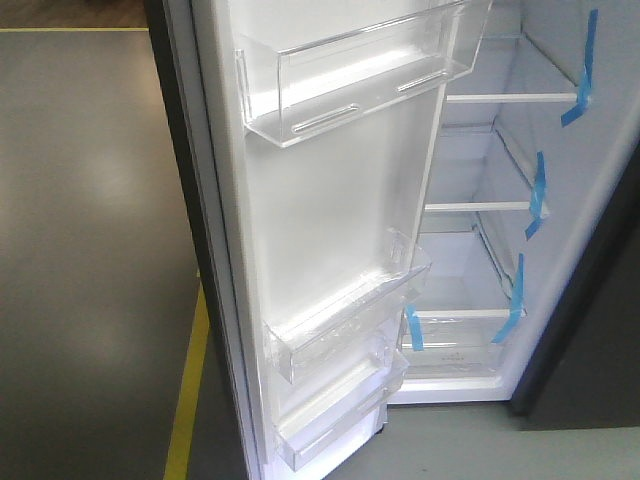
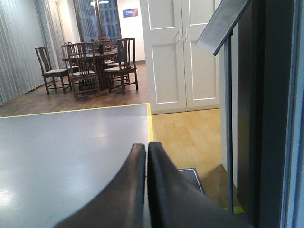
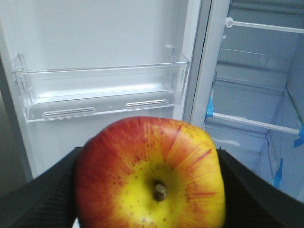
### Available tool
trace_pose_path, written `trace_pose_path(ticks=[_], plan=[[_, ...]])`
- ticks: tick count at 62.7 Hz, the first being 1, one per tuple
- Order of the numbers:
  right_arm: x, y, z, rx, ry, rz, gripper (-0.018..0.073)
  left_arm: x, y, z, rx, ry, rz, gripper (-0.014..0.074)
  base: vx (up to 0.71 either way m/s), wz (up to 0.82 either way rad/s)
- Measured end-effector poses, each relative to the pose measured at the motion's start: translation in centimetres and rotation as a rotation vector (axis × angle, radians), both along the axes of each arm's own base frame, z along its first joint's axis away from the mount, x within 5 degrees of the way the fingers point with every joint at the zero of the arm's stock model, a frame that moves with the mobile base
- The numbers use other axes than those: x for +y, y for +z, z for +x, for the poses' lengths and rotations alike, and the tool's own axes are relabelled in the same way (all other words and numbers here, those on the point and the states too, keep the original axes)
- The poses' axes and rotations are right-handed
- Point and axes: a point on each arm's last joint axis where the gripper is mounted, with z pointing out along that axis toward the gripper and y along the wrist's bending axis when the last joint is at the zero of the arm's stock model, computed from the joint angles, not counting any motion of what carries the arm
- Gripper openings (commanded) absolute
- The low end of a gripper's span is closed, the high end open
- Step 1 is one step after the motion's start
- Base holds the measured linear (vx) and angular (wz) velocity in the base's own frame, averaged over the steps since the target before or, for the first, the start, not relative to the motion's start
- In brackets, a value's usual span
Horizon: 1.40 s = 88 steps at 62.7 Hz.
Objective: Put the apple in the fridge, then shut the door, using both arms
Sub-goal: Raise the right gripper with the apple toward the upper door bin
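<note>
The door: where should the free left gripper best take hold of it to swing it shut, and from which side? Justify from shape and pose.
Probably along the free long edge of the door, farthest from the hinge side beside the fridge, coming from its dark outer face. The white inner face carries protruding clear bins, and the left gripper, shut, could push there.

We see the apple [image 3: 151, 173] red, streaked and speckled, with a yellow patch around its stem; the door [image 1: 330, 210] white inside with clear bins [image 1: 350, 90]; blue tape strips [image 1: 581, 75] on the white-lined fridge [image 1: 470, 160].
</note>
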Motion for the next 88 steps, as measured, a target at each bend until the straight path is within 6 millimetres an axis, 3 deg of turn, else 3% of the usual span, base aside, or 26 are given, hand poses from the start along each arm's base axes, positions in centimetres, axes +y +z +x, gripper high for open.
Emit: trace_pose_path(ticks=[88], plan=[[0.00, 0.00, 0.00, 0.000, 0.000, 0.000, -0.0006, 0.00, 0.00, 0.00, 0.000, 0.000, 0.000, -0.0006, 0.04, -0.01]])
